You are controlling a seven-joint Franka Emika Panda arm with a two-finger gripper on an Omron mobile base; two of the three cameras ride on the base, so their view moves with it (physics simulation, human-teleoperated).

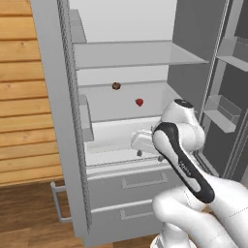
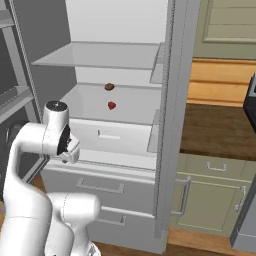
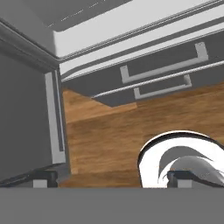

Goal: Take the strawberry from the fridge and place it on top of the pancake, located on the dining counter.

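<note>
The fridge (image 1: 121, 58) is standing with both doors swung open, exposing a white interior with a glass shelf (image 1: 138, 53) above and a lower shelf holding the food. Its two drawers (image 1: 131, 181) are sitting closed beneath the compartment, each with a horizontal bar handle; in the hand view the same drawers (image 3: 162, 72) are appearing across the upper part of the frame, above a wooden floor (image 3: 109, 131). The open right door, seen in the left base view, is carrying door bins (image 1: 224, 114).

In the right base view, a dark brown countertop (image 2: 220, 130) on sage-green cabinets (image 2: 212, 187) is lying just beside the fridge.

The white arm (image 1: 193, 193) is rising in front of the drawers, its wrist bending downward below the level of the lower shelf. The gripper (image 3: 111, 178) is pointing down toward the floor; its fingertips (image 3: 43, 179) are sitting well apart at the bottom of the hand view, spread wide with nothing between them.

The strawberry (image 1: 139, 102) is resting on the lower shelf inside the fridge, well apart from the gripper; it is also showing in the right base view (image 2: 111, 105). A small round brown item (image 1: 116, 86) is sitting on the same shelf, near the strawberry, behind it and to its left.
</note>
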